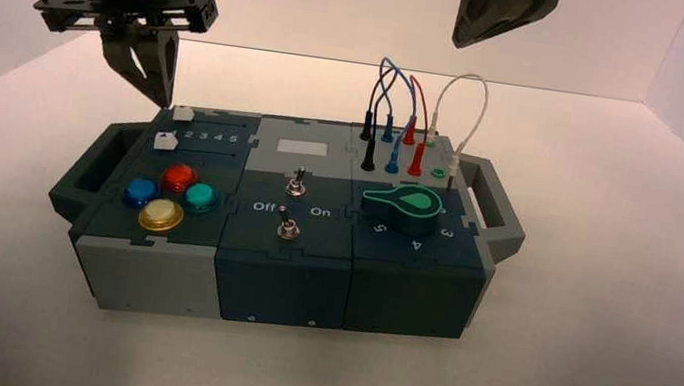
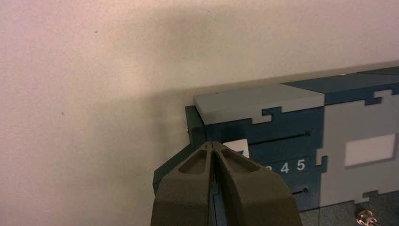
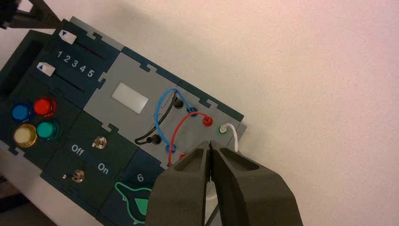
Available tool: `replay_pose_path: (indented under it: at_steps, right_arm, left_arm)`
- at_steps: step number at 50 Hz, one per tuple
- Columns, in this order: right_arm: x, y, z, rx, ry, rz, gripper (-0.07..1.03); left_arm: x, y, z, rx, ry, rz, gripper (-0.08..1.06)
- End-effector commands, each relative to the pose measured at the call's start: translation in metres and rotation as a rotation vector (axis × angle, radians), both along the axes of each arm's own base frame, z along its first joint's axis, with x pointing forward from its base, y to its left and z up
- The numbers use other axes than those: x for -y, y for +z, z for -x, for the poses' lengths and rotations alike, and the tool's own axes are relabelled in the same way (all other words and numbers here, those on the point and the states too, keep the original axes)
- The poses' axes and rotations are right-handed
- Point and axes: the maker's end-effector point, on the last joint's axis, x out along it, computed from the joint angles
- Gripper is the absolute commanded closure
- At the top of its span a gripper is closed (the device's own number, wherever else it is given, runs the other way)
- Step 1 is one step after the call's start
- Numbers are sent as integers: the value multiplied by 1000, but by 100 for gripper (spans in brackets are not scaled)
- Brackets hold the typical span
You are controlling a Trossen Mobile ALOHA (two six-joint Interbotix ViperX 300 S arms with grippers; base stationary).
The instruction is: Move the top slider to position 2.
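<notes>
White top slider (image 3: 67,36), teal track (image 3: 91,49)

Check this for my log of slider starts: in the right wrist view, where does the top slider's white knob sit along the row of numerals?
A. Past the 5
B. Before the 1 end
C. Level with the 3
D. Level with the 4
B: the top slider sits at its track's end before the 1, short of position 2; the left hand hovers near that end.

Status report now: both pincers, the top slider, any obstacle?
Left pincer shut, at the box's far left corner, not touching. Right pincer shut, raised over the wires. Top slider at its track's end by digit 1. Nothing in the way.
</notes>
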Motion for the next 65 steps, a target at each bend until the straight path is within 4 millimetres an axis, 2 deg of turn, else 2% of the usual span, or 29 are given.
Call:
replay_pose_path:
  at_steps: [1,25,65]
  right_arm:
    - [-7,16,-6,37,5,-30,98]
    - [-7,18,-6,40,5,-30,98]
    - [-6,19,-6,40,6,-29,98]
  left_arm:
    - [5,7,-12,34,0,10,101]
    - [13,-4,-11,10,-26,3,101]
    - [26,-4,-10,6,-55,11,101]
